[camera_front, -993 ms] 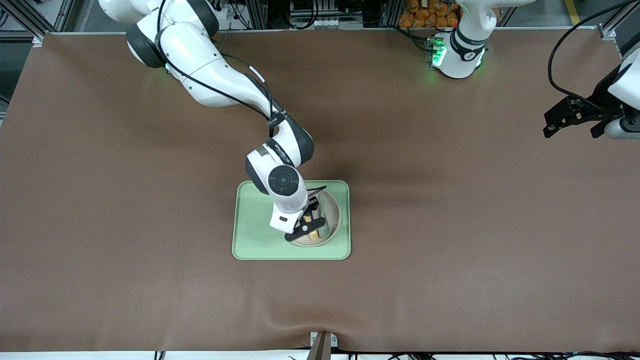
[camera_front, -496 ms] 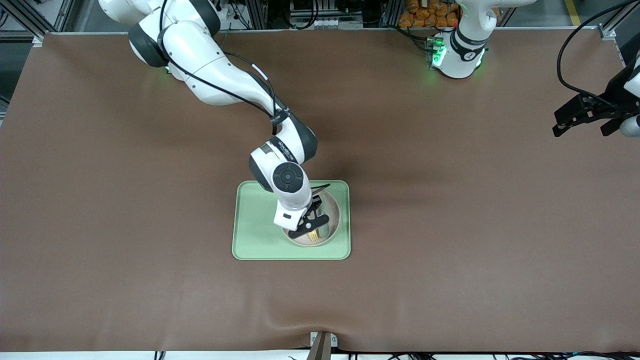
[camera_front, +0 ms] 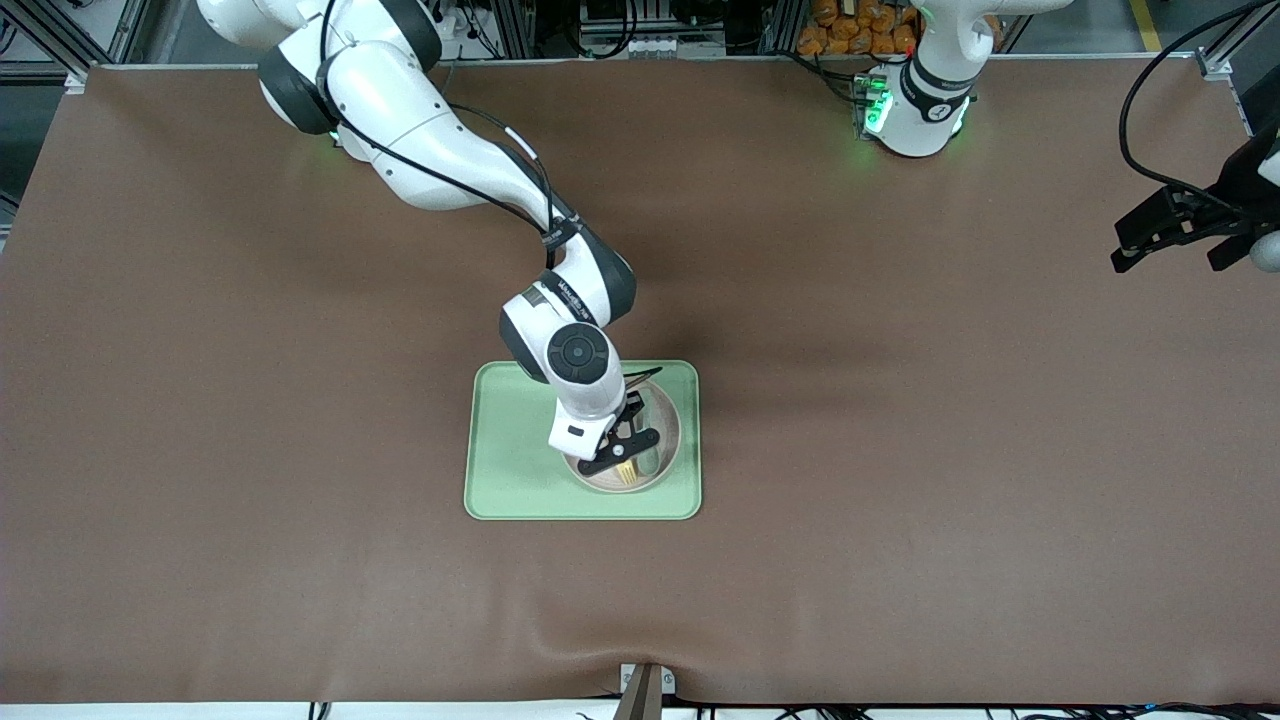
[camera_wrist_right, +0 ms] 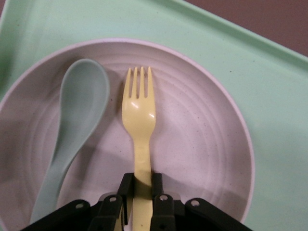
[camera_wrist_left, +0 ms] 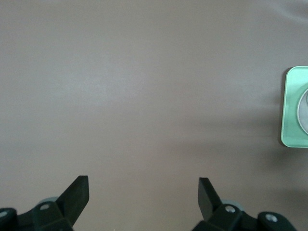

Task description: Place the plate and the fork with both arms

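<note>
Brown worktop: right gripper pinched the fork in the plate; left gripper hovered, fingers spread.

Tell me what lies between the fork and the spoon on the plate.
Nothing: the right wrist view shows only bare plate between the fork and the spoon, which lie side by side, apart.

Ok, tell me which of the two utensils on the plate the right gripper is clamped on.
The pale yellow fork: the right gripper is shut on its handle. The grey-green spoon lies free beside it on the plate.
</note>
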`<state>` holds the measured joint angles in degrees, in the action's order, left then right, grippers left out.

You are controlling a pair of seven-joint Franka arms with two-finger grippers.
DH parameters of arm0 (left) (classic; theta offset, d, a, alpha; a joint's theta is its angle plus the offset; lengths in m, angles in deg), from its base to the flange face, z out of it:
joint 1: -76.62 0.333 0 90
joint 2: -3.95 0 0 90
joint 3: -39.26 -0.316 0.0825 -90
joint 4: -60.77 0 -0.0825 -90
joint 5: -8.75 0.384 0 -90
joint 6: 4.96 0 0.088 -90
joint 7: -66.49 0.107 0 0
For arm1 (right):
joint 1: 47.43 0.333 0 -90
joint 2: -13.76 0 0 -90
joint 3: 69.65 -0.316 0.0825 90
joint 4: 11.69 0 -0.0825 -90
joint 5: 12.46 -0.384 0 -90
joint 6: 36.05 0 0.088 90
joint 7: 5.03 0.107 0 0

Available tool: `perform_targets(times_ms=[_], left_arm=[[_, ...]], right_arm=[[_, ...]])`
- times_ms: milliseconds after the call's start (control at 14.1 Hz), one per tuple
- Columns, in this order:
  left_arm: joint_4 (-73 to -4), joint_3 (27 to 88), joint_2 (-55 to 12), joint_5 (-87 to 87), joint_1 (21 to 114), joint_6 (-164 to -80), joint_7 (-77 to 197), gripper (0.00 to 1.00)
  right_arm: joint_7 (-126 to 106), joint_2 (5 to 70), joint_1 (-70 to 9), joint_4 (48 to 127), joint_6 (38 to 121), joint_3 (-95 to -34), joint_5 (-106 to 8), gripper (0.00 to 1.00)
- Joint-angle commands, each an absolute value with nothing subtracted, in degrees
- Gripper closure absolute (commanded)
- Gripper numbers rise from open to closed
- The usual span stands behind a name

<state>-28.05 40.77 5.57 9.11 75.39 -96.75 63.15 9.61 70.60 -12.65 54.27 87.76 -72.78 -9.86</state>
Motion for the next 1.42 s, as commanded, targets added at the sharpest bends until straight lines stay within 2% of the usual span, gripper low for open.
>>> perform_targets(times_ms=[0,496,709,922,1064,1348], left_arm=[[-27.48,40.40,5.97,8.66,75.03,-96.36,63.68,0.00],[-27.83,40.58,6.94,9.45,75.12,-95.92,64.03,0.00],[-27.65,40.49,6.85,9.45,75.12,-96.01,63.94,0.00],[-27.65,40.31,6.76,9.37,75.12,-96.10,63.86,0.00],[-27.57,40.22,6.76,9.37,75.12,-96.10,63.94,0.00],[-27.65,40.14,6.76,9.45,75.21,-96.10,63.94,0.00]], right_arm=[[12.02,70.45,-12.28,54.14,88.05,-72.90,-8.68,1.00],[12.20,68.88,-12.98,53.26,85.95,-73.52,-9.38,1.00],[12.20,67.47,-13.77,51.94,81.82,-73.43,-9.91,1.00],[11.67,66.33,-17.54,52.64,81.64,-73.43,-11.23,1.00],[10.53,64.84,-19.30,54.65,79.54,-73.43,-11.32,1.00],[10.00,60.44,-25.44,63.34,81.89,-76.76,-11.23,1.00]])
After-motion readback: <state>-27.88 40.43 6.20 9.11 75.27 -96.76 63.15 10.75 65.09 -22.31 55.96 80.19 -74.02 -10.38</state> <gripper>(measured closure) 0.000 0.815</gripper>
